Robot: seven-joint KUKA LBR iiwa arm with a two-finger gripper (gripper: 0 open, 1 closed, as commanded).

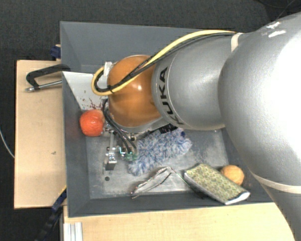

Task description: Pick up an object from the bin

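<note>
Light fell bright and fairly even from overhead. I saw the rounded silver-grey robot arm (251, 84) glare near-white along its top. The glossy orange dome-shaped wrist cover (133, 92) carried a soft sheen, with dark shadow beneath it on the grey metal bin (140, 34) floor.

One cam, set above the bin (140, 39) & somewhat off to one side, facing down into it. The tilt shows in the bin's walls: far wall & left wall lie open to the lens, near wall is seen as little more than a rim. Cam sits close, so the bin takes up most of the view, w/ dark ground beyond its far side. The arm (231, 84) comes in over the bin's right side, nearer the lens than the bin, & covers the bin's right part.
</note>
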